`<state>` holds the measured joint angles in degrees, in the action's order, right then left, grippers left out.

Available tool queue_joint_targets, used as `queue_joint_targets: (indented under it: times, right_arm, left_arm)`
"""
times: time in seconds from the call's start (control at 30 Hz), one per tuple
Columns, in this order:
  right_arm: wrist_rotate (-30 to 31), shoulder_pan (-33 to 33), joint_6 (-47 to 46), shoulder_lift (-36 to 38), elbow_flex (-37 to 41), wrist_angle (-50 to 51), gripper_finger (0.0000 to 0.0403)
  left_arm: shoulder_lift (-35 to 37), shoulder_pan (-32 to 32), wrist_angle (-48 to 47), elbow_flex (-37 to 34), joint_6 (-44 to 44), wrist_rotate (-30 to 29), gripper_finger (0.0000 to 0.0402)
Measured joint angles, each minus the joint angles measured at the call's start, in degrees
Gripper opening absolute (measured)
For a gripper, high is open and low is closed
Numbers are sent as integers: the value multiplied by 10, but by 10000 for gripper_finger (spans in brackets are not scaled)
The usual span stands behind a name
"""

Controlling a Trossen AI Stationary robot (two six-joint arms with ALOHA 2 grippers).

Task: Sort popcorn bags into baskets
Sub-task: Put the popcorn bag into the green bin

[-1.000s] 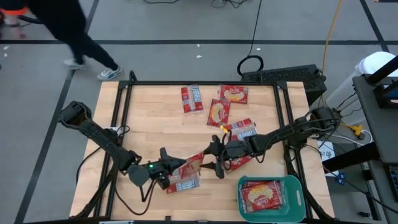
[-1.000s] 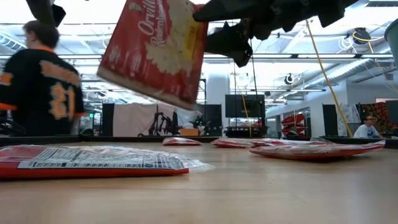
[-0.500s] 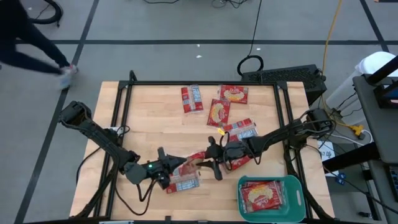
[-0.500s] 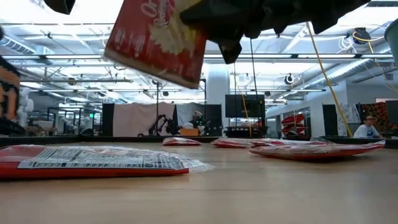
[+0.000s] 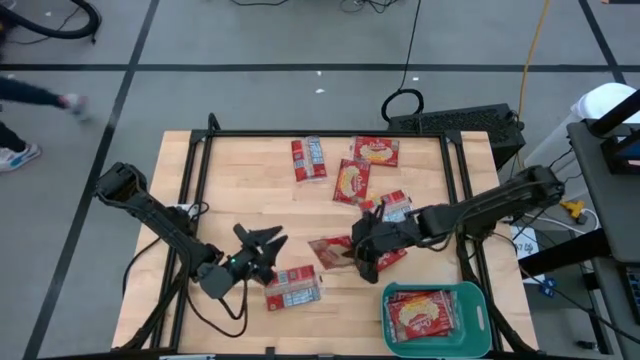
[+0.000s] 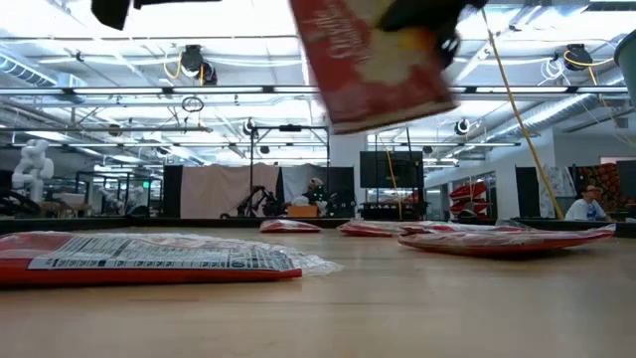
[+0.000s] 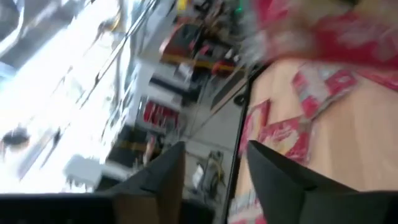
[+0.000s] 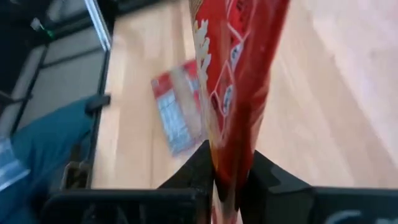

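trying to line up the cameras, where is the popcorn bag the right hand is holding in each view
High view: held bag centre, just left of the right hand, above the table.
Low view: held bag at the top middle, hanging tilted in the air.
Left wrist view: blurred red at the top, cannot tell.
Right wrist view: held bag edge-on, rising from between the fingers.
Shared landmark: label-up bag lying flat.

One red popcorn bag (image 5: 330, 250) hung clear of the surface at frame centre, pinched in the right gripper (image 5: 357, 253) jaws. Another bag (image 5: 292, 288) lay flat lower left of centre, label panel up. Four more bags lay flat in the upper middle: (image 5: 308, 159), (image 5: 375, 150), (image 5: 351, 181), (image 5: 395, 207). The teal basket (image 5: 474, 300) sat at lower right, holding a bag (image 5: 423, 316) with its yellow oval up.
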<state>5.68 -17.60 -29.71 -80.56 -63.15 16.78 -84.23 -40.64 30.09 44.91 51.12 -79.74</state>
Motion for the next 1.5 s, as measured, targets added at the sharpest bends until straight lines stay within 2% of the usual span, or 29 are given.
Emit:
queue_joint_targets:
  times: [0.2, 0.37, 0.5, 0.63, 0.8, 1.07, 1.5]
  right_arm:
    - [-100, -9, -101, 6, -162, 248, 28]
    - [-163, -6, -150, 5, -269, 411, 29]
    - [-207, -10, -185, 7, -293, 494, 28]
    - [-242, -34, -237, -1, -292, 571, 29]
    - [-272, -69, -276, -23, -292, 601, 29]
    - [-314, -135, -274, -86, -292, 600, 29]
    - [-306, -176, -160, -168, -291, 638, 29]
  left_arm:
    - [0, 2, -36, 0, -92, 2, 230]
    - [0, 9, -49, 0, -122, 7, 228]
    - [0, 10, -63, 0, -148, 11, 212]
    - [0, 14, -95, 0, -186, 46, 193]
    - [0, 25, -104, 0, -209, 53, 171]
    - [0, 30, -107, 0, -219, 73, 148]
    - [0, 40, -112, 0, -238, 108, 137]
